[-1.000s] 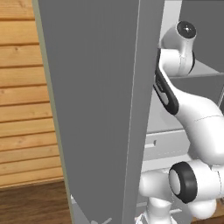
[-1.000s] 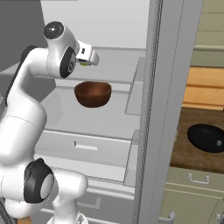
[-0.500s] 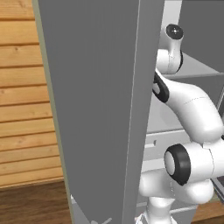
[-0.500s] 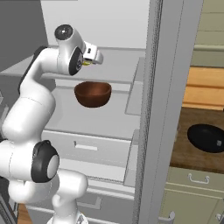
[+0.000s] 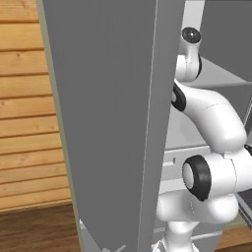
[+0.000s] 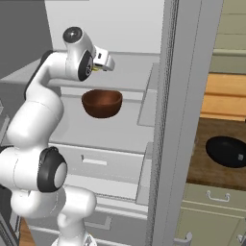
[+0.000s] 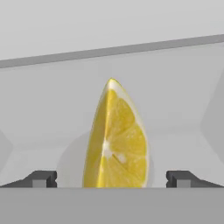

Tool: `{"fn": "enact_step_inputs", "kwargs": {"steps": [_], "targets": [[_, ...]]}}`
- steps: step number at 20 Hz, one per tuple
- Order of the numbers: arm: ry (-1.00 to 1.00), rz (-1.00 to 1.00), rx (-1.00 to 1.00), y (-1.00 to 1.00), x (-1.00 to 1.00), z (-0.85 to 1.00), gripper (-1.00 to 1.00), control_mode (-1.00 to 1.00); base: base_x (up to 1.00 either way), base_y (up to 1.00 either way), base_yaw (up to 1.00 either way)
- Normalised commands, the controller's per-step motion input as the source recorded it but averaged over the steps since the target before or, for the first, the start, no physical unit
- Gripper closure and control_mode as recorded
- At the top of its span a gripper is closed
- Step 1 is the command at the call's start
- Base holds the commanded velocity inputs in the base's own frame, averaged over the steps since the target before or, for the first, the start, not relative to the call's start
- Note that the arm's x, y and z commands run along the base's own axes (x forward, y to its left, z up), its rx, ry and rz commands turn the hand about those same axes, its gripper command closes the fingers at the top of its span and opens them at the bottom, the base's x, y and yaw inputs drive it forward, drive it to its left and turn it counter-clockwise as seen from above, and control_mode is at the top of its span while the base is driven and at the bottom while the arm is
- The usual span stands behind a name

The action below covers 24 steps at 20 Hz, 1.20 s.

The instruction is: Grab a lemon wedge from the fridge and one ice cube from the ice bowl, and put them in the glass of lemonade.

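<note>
Your arm has risen and reached deeper into the fridge since a second ago. The gripper is spread wide, fingers flanking the lemon wedge on the shelf above the brown bowl; closing comes next.

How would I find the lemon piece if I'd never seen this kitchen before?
Start at the big grey fridge with its door swung open and look at the pale shelf above the brown bowl. The lemon wedge stands there on the shelf, right between the tips of the robot's open pincer. It is the only bright yellow thing there, thin and pointed at the top, unlike the round brown bowl below.
</note>
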Motion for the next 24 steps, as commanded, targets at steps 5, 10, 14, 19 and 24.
{"fn": "enact_step_inputs", "kwargs": {"steps": [5, 10, 14, 19, 24], "targets": [[0.04, -0.04, 0.00, 0.00, 0.00, -0.07, -1.00, -1.00, 0.00, 0.00, 0.00], [0.01, -0.03, 0.00, 0.00, 0.03, -0.17, -1.00, -1.00, 0.00, 0.00, 0.00], [0.00, -0.02, -0.01, 0.00, 0.00, -0.23, 1.00, -1.00, 0.00, 0.00, 0.00], [0.00, 0.00, -0.01, 0.01, 0.10, -0.16, 1.00, -1.00, 0.00, 0.00, 0.00], [0.00, 0.00, 0.00, 0.00, 0.09, -0.04, 1.00, -1.00, 0.00, 0.00, 0.00]]}}
